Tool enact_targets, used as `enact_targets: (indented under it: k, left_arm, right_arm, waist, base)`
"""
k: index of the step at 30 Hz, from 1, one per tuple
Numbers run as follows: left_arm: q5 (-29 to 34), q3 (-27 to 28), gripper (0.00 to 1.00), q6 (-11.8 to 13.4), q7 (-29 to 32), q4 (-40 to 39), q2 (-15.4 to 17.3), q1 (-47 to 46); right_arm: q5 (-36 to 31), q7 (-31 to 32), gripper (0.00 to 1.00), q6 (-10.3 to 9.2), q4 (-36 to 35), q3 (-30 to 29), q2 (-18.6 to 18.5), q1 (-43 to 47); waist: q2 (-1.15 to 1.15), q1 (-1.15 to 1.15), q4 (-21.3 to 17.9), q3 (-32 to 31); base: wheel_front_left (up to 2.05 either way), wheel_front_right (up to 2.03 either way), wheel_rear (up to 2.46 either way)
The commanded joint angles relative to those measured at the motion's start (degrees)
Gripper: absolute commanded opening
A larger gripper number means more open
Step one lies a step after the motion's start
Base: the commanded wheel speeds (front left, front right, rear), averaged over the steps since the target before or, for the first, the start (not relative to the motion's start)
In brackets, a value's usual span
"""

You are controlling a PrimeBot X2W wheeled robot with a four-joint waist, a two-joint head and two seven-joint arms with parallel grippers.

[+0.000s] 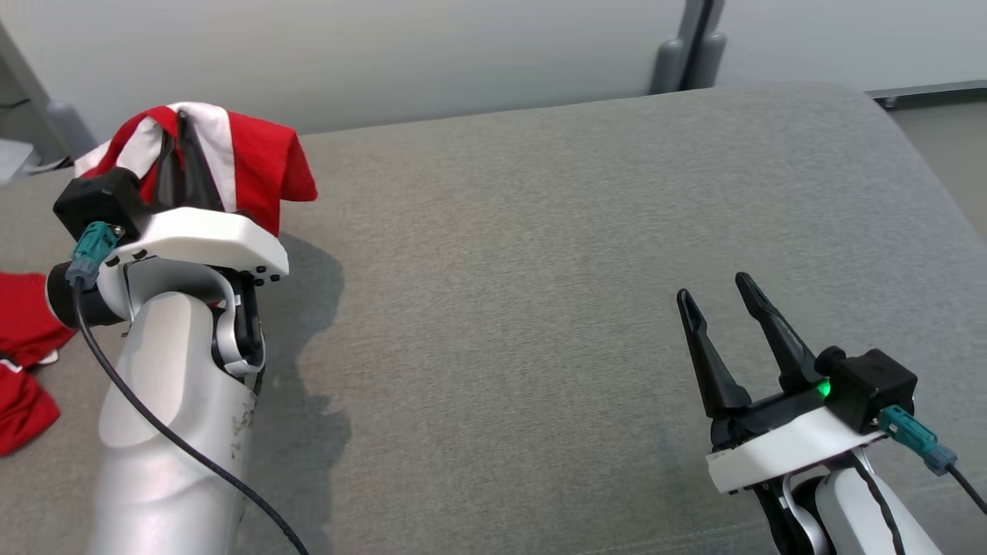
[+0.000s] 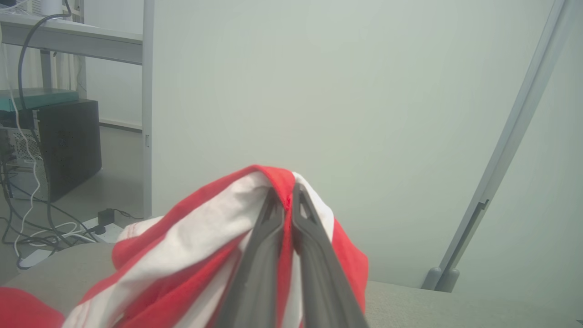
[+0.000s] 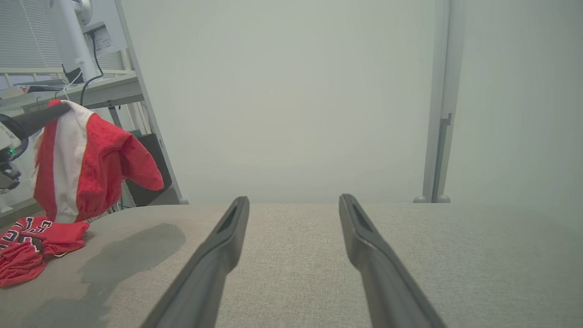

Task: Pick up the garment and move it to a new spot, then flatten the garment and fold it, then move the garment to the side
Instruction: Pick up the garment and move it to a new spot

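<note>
The garment (image 1: 258,166) is red with white panels. My left gripper (image 1: 183,123) is shut on a fold of it and holds that part raised above the grey cushion at the far left. In the left wrist view the two fingers (image 2: 264,246) pinch the cloth (image 2: 196,241) between them. The rest of the garment (image 1: 23,370) hangs down clear of the cushion at the left edge. From the right wrist view the garment (image 3: 86,159) hangs at the left, a separate red garment bunched on the surface below it. My right gripper (image 1: 717,289) stands open and empty at the lower right.
The grey cushioned surface (image 1: 540,270) spreads wide between the two arms. A pale partition wall (image 1: 385,46) with a grey post (image 1: 690,46) stands behind it. A desk with a dark computer case (image 2: 68,146) and loose cables lies beyond the left end.
</note>
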Motion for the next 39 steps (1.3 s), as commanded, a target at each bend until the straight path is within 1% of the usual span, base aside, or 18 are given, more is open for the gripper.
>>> enact_targets:
  k: [1,6,7,13,22,24,28,32,36,39]
  left_arm:
    - [0.1,0.7,0.0,-0.6,-0.6,-1.8,1.3,-0.4]
    - [-0.6,-2.1,0.0,-1.6,-0.6,-1.6,0.7,-1.0]
    - [-0.7,-3.5,0.0,-2.1,-0.5,-1.2,0.6,-1.3]
    - [0.0,-8.3,0.0,-3.5,0.5,-0.4,0.5,-1.7]
    - [0.7,-15.6,0.0,-5.0,4.1,1.4,0.4,-0.4]
    - [-0.4,-17.8,0.0,-5.2,4.7,2.5,0.4,0.3]
    - [-3.8,-22.4,0.0,-4.8,5.7,6.6,0.4,1.8]
    - [-7.3,-27.3,0.0,-4.5,5.1,10.8,0.4,2.1]
    - [-11.3,-33.5,0.0,-5.2,4.4,12.8,0.4,1.8]
    - [-14.3,-37.6,0.0,-5.2,3.7,13.2,0.4,1.3]
  right_arm:
    - [0.3,-0.7,1.0,0.41,-1.3,0.8,0.2,0.2]
    - [0.4,-0.7,1.0,0.41,-1.3,0.9,0.4,0.6]
    - [0.4,-0.7,1.0,0.41,-1.3,1.0,0.5,0.7]
    - [0.5,-0.7,1.0,0.41,-1.3,1.0,0.6,0.9]
    - [0.8,-0.7,1.0,0.41,-1.4,1.1,0.4,1.0]
    - [0.9,-0.7,1.0,0.41,-1.4,1.1,0.4,1.0]
    - [0.9,-0.7,1.0,0.41,-1.5,1.3,0.5,1.0]
    - [0.9,-0.7,1.0,0.41,-1.5,1.5,0.7,0.7]
    - [1.0,-0.7,1.0,0.41,-1.7,1.4,1.0,0.2]
    - [1.0,-0.7,1.0,0.41,-1.7,1.4,1.2,0.0]
  waist:
    - [0.0,0.0,-1.7,-1.2]
    - [0.0,0.0,-4.9,-1.9]
    - [0.0,0.0,-6.3,-2.0]
    - [0.0,0.0,-10.4,-2.0]
    - [0.0,0.0,-14.8,-2.1]
    - [0.0,0.0,-15.3,-1.9]
    - [0.0,0.0,-15.8,-1.2]
    - [0.0,0.0,-15.9,0.0]
    - [0.0,0.0,-15.5,1.4]
    - [0.0,0.0,-15.0,2.0]
  base:
    - [0.0,0.0,0.0]
    - [0.0,0.0,0.0]
    - [0.0,0.0,0.0]
    - [0.0,0.0,0.0]
    - [0.0,0.0,0.0]
    - [0.0,0.0,0.0]
    - [0.0,0.0,0.0]
    - [0.0,0.0,0.0]
    - [0.0,0.0,0.0]
    - [0.0,0.0,0.0]
